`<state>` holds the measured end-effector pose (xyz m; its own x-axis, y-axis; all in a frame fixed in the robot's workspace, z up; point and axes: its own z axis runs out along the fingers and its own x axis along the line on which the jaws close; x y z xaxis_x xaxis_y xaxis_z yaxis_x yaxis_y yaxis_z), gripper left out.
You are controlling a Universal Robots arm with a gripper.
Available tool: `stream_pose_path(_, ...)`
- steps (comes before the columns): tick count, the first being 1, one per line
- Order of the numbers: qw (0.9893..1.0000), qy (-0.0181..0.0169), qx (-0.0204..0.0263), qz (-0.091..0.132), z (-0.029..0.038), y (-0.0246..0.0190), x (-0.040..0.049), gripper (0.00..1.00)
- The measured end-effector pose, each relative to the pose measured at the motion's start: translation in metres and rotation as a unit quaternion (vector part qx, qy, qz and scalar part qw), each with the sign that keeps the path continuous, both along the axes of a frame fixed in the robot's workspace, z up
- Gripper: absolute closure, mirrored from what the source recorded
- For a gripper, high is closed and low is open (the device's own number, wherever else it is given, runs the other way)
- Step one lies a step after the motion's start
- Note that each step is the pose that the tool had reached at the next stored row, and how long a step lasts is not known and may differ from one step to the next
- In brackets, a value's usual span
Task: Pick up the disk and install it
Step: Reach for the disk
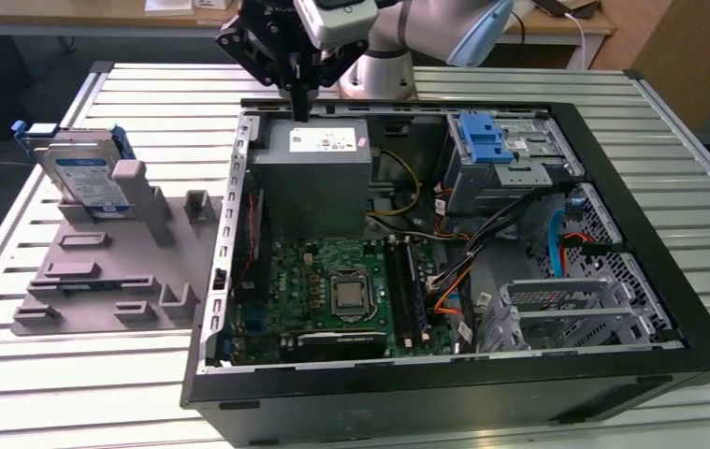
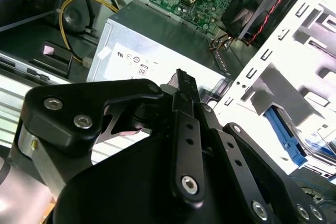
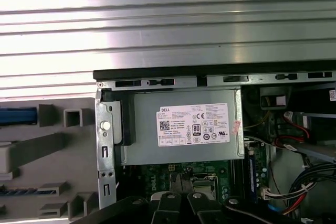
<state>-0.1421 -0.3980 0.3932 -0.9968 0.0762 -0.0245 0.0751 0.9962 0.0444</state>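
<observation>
Exterior view: disk [image 1: 86,178] stood on edge, label facing outward, slotted in the grey holder [image 1: 93,290] on the exterior view's left. Blue frame showed along its far edge. Nothing touched it. Holder lay on the slatted metal counter [image 1: 517,84], just beside the open computer case [image 1: 654,309].

Gripper [image 1: 297,103] hung well apart from the disk, above the far rim of the case and over the grey power box [image 1: 317,159]. Fingers were pressed together to a single point, grasping nothing.

Inside the case: green circuit board [image 1: 329,281] next to the power box, metal cage with blue latch [image 1: 499,154] toward the exterior view's right.

First wrist view: power box [image 3: 184,129] with white sticker, holder [image 3: 52,145] beside the case wall.

Second wrist view: gripper [image 2: 184,77] poised over the power box [image 2: 157,40].
</observation>
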Motion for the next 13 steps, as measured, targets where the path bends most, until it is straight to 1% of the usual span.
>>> stream_pose_path(13,1.0,0.0,0.0,0.0,-0.0001,0.0002,-0.0052,0.89)
